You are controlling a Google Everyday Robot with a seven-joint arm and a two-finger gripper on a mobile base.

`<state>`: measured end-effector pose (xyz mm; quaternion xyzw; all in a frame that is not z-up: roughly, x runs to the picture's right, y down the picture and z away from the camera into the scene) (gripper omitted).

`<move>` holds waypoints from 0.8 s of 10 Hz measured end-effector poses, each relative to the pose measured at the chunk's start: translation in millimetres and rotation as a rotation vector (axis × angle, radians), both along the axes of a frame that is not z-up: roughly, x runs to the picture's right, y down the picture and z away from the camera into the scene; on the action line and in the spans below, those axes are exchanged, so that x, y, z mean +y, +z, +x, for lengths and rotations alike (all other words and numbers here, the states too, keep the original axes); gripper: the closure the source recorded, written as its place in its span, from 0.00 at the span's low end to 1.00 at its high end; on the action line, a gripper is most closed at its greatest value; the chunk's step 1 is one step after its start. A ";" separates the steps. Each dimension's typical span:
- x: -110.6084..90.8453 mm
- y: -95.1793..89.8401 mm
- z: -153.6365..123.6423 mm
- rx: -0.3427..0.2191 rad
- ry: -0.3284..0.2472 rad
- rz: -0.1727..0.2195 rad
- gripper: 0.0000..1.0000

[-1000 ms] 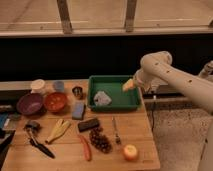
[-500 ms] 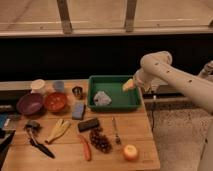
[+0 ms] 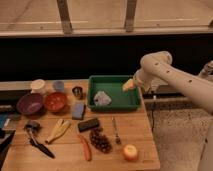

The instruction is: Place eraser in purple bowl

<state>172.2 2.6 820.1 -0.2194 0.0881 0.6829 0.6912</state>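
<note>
End effector (image 3: 129,85) hovers open and empty at green tray's (image 3: 115,106) right edge, eraser (image 3: 88,124) untouched

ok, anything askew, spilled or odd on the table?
Nothing stands out. Eraser lies flat mid-table, purple bowl sits upright at far left, nothing spilled. A crumpled pale wad lies in the tray, which may be meant. Tool hangs open by the tray's right rim, holding nothing.

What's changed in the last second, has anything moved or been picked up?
Nothing visibly changed. The gripper still hangs open by the tray's right rim, holding nothing; the eraser still lies on the table, apart from the purple bowl.
</note>
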 end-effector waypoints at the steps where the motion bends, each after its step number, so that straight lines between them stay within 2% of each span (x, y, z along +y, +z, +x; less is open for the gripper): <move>1: -0.5 -0.4 -0.9 -0.007 -0.003 0.001 0.25; 3: -5.3 -3.1 -10.3 -0.053 -0.005 0.005 0.25; 5: 0.2 -6.4 -32.4 -0.108 -0.022 -0.005 0.25; 8: 26.9 -16.3 -86.0 -0.162 -0.121 -0.028 0.25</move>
